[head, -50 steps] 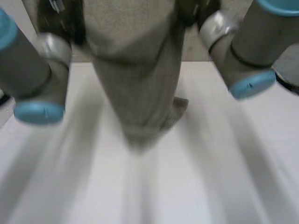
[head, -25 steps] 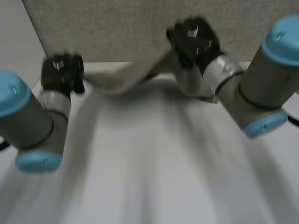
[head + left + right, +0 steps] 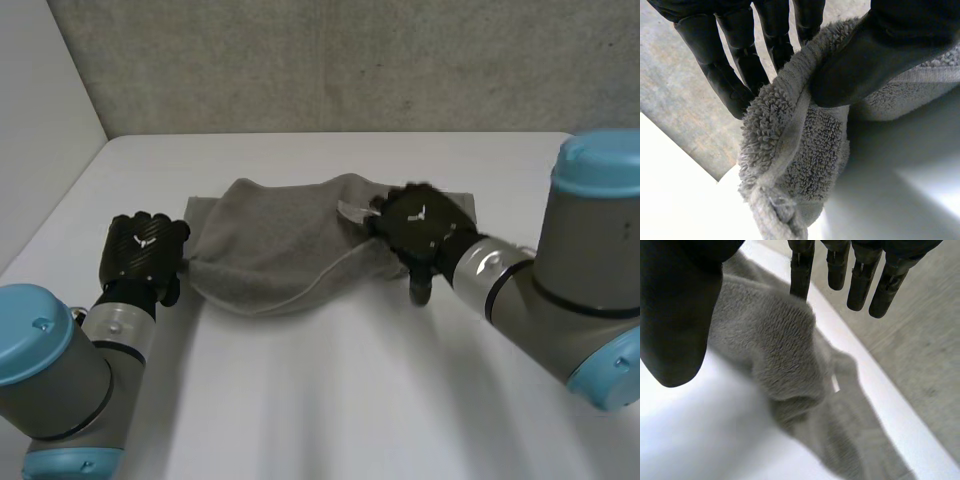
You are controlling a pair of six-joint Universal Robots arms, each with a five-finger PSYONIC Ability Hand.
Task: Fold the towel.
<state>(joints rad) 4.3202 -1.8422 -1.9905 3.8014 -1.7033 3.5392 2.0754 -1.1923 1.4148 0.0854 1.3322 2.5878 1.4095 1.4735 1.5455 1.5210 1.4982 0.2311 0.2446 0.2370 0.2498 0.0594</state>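
A grey towel (image 3: 280,240) lies bunched and partly doubled over in the middle of the white table (image 3: 330,400). My left hand (image 3: 145,255) is at the towel's left edge. In the left wrist view its thumb (image 3: 875,45) pinches the towel's (image 3: 790,150) hem against the fingers (image 3: 740,65). My right hand (image 3: 420,230) rests over the towel's right end. In the right wrist view its fingers (image 3: 860,280) are straight and spread away from the thumb (image 3: 675,315). The towel (image 3: 770,350) lies loose below them, not gripped.
A grey wall (image 3: 330,60) runs along the table's far edge. The table's left edge (image 3: 60,210) slants close beside my left hand. Bare white table stretches in front of the towel.
The towel hung lifted before the head camera and now lies on the table. Both arms came down with it. My right hand has opened and let the towel go.
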